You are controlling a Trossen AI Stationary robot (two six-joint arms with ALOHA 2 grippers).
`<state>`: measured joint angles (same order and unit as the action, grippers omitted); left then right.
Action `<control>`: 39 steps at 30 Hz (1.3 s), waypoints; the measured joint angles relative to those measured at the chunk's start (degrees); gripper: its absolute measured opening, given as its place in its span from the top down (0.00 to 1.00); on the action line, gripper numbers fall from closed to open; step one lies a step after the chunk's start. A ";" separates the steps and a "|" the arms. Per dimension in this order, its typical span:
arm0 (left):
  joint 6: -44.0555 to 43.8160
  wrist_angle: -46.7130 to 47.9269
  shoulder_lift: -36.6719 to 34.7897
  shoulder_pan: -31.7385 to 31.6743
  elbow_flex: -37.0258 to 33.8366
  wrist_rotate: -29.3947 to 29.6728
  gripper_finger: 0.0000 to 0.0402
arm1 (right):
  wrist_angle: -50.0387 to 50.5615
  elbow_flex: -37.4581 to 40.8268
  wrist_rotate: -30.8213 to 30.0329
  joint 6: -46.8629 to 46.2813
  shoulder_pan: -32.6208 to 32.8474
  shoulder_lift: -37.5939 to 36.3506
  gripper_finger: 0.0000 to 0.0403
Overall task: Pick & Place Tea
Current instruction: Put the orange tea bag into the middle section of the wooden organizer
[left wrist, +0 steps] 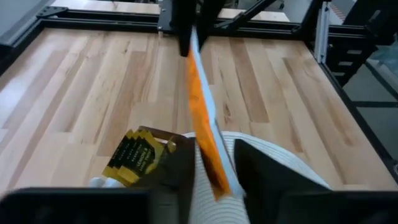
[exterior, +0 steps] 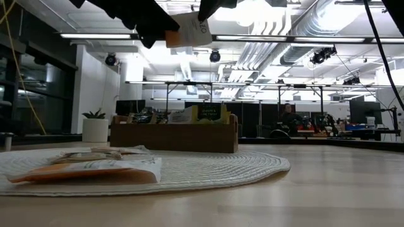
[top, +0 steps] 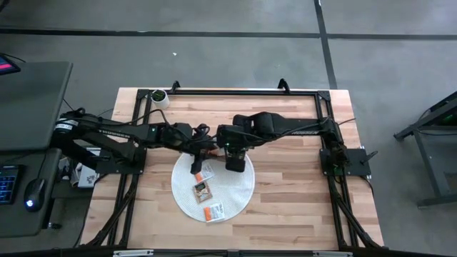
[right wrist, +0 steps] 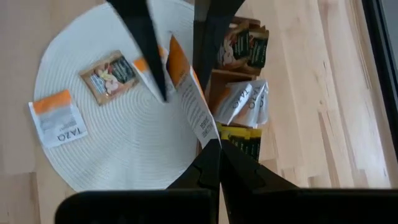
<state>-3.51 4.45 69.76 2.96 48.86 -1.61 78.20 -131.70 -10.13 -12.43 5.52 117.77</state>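
Item: orange-and-white tea packet (right wrist: 189, 99), held in the air above the round white mat (top: 235, 194), over the side nearest the wooden tray (exterior: 173, 135).
Holders: both grippers meet at this packet. The right gripper (right wrist: 214, 149) has its fingers pressed together on one end. The left gripper (left wrist: 211, 171) has a finger on either side of the other end; whether it bears on the packet cannot be told. This looks like a hand-over between the arms.

Other tea: three packets lie flat on the mat, an orange-and-white one (top: 214, 212) near the rim, a brown one (top: 203, 189) toward the middle and another (top: 206, 173) beside the grippers. The tray already holds green, white and yellow packets (right wrist: 245, 93) standing in its compartments.

Handling note: a thin, floppy packet. One gripper should close firmly before the other lets go, otherwise it will twist or drop. Carried edge-down, it should slide into a compartment between the packets already standing there.

Room: the two grippers are nearly touching, so either arm should back straight away from the other. Bare table (top: 285, 143) lies open all round mat and tray. The black frame rails (top: 235, 93) along the table edges sit well apart from the work.
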 joint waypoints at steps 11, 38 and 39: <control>0.03 0.79 -0.02 0.01 0.00 2.93 0.98 | -1.00 0.00 -0.44 -1.61 0.00 -0.14 1.00; -1.12 -54.57 -14.42 0.04 -32.01 14.25 1.00 | -14.64 11.09 -19.57 -13.05 6.04 -9.76 0.95; -1.27 -57.67 -14.31 0.04 -33.64 14.19 1.00 | -18.77 13.17 -18.98 -12.42 6.19 -9.73 0.95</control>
<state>-4.78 -53.22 55.45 3.01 15.22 12.58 59.44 -118.53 -29.11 -24.84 11.70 108.04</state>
